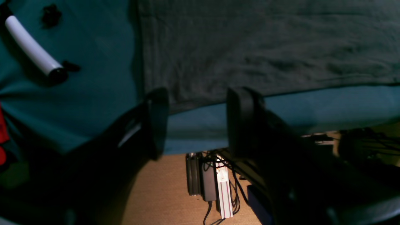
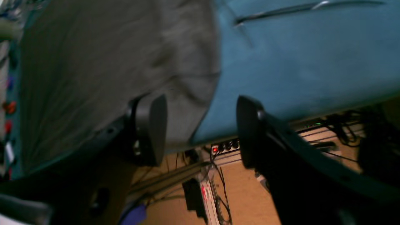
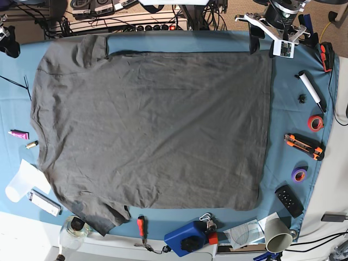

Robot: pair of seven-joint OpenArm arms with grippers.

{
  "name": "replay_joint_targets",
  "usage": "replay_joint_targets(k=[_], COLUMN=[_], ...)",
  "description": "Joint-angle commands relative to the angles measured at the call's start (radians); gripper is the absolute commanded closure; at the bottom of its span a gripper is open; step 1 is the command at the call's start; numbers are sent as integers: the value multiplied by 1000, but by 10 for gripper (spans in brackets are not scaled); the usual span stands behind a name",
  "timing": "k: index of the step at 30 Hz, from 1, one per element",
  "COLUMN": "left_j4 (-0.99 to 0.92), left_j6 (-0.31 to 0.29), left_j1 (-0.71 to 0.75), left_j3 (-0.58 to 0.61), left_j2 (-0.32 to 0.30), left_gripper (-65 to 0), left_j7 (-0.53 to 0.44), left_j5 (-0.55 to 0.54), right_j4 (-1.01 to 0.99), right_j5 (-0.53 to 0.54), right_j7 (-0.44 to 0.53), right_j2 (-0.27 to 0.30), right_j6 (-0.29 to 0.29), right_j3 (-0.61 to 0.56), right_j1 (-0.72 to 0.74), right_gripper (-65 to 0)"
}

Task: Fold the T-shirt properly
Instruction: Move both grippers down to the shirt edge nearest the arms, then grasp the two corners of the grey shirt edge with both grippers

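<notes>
Beyond base view, floor cables [image 1: 215, 184], T-shirt [image 3: 152, 130] flat

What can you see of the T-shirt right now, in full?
The T-shirt is a large dark charcoal-grey short-sleeved shirt of soft, cotton-looking fabric. It lies spread flat and unfolded, lightly wrinkled, on the teal table cloth. In the base view its collar end and both sleeves point left, its straight hem right. The left gripper hangs open over the hem corner at the cloth's edge; the right gripper stands open by a sleeve. Neither holds it.
</notes>
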Motion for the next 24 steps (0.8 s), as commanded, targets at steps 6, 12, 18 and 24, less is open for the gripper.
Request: replay_joint_targets(k=[6,12,18,24], left_j4=[15,15,15,15], left_j6=[-1,-1,-1,-1], left_j1=[11,11,11,11], left_j3=[-1,-1,-1,-1], left_j2=[-3,-3,-3,-3], left_gripper=[-305,-305,-305,-305], left_j7=[-21,-21,-21,-22], left_j5=[-6,-6,-6,-6], right_j4=[-42,-64,-64,-64], right_j5=[18,18,18,0], right_j7=[-1,11,47,53], right_j2=[24,-4,-39,-73], right_j6=[3,3,3,3], right_j3=[-76,-208,-290,-297], right_j1=[-8,47,64,66], right_gripper=[-349,-349,-349,-349])
